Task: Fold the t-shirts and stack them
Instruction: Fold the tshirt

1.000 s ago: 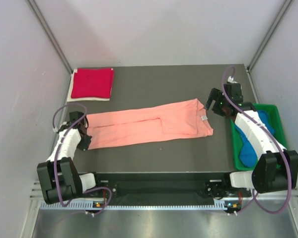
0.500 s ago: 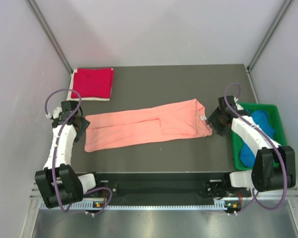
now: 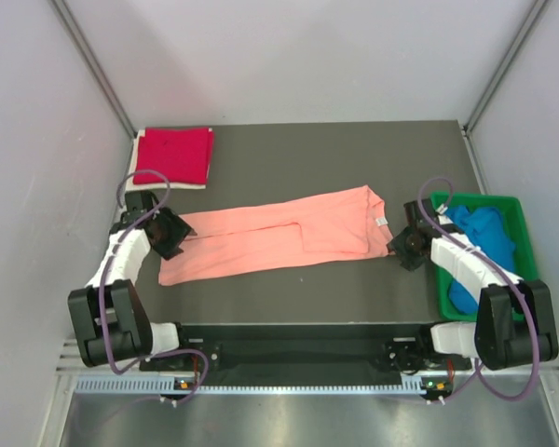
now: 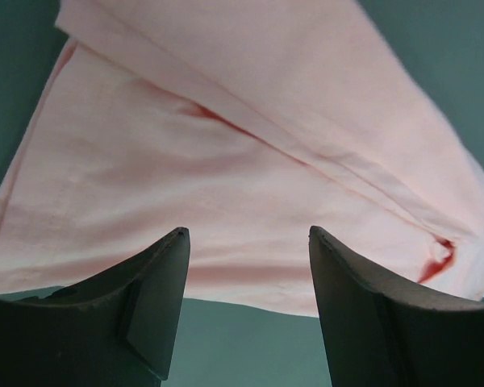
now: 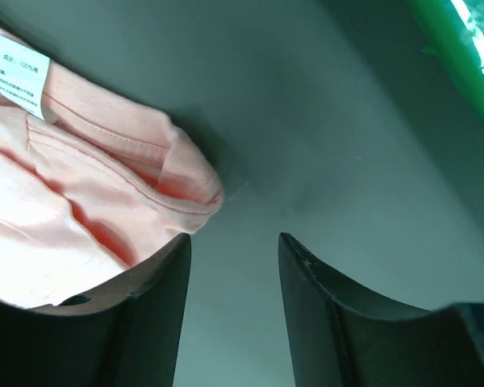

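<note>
The salmon-pink t-shirt [image 3: 279,233] lies folded into a long strip across the middle of the table. My left gripper [image 3: 177,235] is at its left end, open, and the left wrist view shows the hem [image 4: 226,145] just beyond the fingertips of the gripper [image 4: 248,235]. My right gripper [image 3: 401,247] is low beside the collar corner [image 5: 64,177], open, with bare table between its fingers [image 5: 232,238]. The crimson-red t-shirt [image 3: 174,155] sits folded at the back left. The bright blue t-shirt [image 3: 480,244] lies bunched in the tray.
The green plastic tray [image 3: 489,197] stands at the table's right edge, close behind my right arm, and its rim [image 5: 460,48] shows in the right wrist view. A white sheet [image 3: 168,185] lies under the red t-shirt. Grey walls close in both sides.
My left gripper has opened and moved from the shirt's near left corner round to its left end. The right arm has dropped toward the collar corner, its jaws narrowing.
</note>
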